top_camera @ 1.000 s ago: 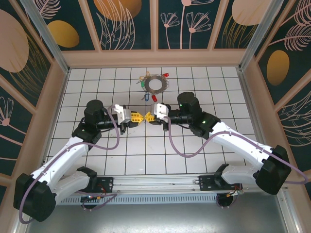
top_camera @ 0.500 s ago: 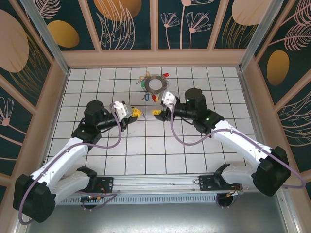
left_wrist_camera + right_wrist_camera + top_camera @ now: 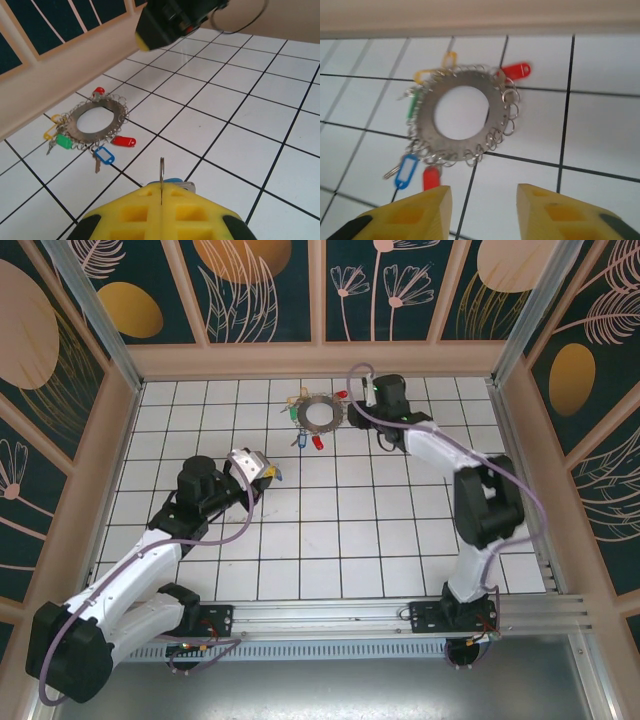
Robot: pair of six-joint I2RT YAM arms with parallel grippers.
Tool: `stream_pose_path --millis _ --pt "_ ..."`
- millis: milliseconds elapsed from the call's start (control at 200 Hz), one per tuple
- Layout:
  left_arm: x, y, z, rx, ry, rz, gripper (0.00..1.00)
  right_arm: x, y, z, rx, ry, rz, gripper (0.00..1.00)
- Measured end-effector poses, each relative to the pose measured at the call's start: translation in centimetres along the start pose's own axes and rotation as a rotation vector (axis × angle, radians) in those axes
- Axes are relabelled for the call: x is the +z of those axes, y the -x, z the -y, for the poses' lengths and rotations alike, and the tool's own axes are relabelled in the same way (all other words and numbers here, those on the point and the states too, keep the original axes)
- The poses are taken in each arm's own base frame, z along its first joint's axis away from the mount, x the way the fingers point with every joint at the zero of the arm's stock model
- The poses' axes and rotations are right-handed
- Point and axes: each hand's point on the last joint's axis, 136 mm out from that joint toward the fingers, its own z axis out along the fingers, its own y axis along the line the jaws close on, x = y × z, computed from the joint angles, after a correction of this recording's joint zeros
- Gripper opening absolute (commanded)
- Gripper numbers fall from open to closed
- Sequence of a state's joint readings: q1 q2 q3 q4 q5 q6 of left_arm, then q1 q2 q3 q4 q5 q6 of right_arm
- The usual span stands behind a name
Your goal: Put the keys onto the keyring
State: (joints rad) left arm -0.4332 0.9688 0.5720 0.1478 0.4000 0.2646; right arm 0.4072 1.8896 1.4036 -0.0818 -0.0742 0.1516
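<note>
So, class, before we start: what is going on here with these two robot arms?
Two robot arms are working at getting keys onto a keyring. The left arm has its jaws shut on the small wire loop of a key, apparently blue-headed, held well away from the keyring. The right arm stretches to the far side of the table, its jaws open and empty, pointing at the keyring from close by. Red, blue, green and yellow keys lie around its rim.
</note>
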Motion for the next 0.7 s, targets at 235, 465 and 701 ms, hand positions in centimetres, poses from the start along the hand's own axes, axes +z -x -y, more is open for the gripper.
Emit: stream_pose_path --millis 235,465,701 --pt "0.1 -0.8 0.2 -0.009 -0.006 -0.019 0.00 9.0 -3.2 1.2 0.024 -0.041 -0.184 0.37" --pt "0.4 -1.8 0.5 -0.022 -0.025 -0.046 0.00 11.9 -3.1 2.0 0.005 -0.087 -0.227 0.40" --pt "0.8 -2.5 0.7 -0.033 -0.038 -0.067 0.00 12.1 -2.9 1.7 -0.002 -0.073 -0.237 0.40"
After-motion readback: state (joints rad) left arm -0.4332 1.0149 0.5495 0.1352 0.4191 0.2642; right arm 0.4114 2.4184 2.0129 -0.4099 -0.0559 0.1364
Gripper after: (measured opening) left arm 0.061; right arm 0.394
